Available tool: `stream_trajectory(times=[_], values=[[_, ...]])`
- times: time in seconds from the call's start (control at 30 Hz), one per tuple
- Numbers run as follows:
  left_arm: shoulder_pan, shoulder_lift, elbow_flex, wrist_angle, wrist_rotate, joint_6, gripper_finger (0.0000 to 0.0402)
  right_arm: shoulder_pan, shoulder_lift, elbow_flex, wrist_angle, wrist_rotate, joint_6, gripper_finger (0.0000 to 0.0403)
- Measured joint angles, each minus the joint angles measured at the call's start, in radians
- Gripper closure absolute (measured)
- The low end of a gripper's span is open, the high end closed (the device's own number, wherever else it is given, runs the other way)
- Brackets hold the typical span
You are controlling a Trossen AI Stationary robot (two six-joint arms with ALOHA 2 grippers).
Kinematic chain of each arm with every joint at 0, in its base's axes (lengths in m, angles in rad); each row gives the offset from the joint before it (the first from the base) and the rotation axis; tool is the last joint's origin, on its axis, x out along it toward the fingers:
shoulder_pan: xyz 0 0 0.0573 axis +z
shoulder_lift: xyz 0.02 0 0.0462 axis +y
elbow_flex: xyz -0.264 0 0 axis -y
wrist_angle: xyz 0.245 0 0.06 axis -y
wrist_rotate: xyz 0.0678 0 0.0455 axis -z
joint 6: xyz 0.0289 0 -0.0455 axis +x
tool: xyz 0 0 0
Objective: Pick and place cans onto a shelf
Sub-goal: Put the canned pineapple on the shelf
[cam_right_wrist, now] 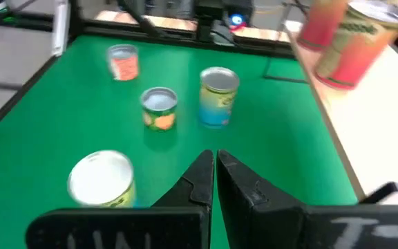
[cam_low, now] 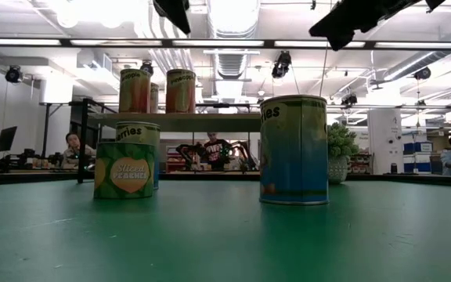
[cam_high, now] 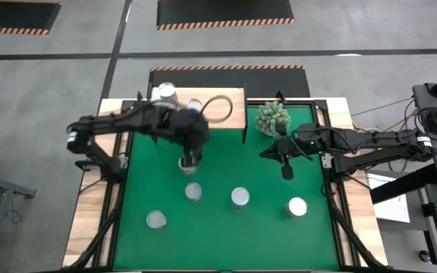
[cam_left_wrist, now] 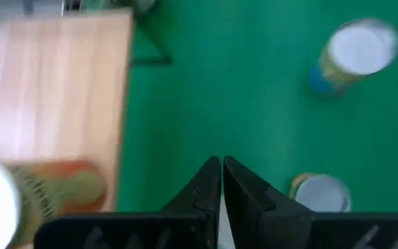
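Across the green desk four cans stand apart from one another toward the front edge. Behind them, the wooden shelf at the desk's back edge carries more cans. Over the mat just in front of the shelf, the left hand hangs with fingers pinched together, holding nothing. Beside the spiky plant, the right hand is likewise closed and empty.

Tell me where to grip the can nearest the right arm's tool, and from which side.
Grip the can across its round side wall, below the silver top, coming straight down. It stands upright, apart from the next can, so fingers fit either side. The right tool, close by, is shut and must open first.
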Motion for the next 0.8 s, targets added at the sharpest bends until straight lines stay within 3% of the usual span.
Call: stream_trajectory(times=[0.2,0.33,0.57,0.8], values=[[-0.12,-0.199,-0.34,0.299,-0.249,-0.023,0.0402,-0.002,0.115,0.011,0.132,-0.002,0.01,0.0394],[-0.14,-0.309,-0.526,0.473,-0.389,-0.034,0.0402,-0.029,0.234,0.101,0.146,-0.001,-0.011,0.0394],[-0.139,-0.501,-0.801,0.8,-0.403,0.09,0.0402,-0.142,0.462,0.405,0.01,-0.002,-0.126,0.0394],[-0.111,-0.636,-0.983,1.109,-0.403,0.19,0.0402,-0.299,0.683,0.68,-0.008,-0.009,-0.274,0.0394]])
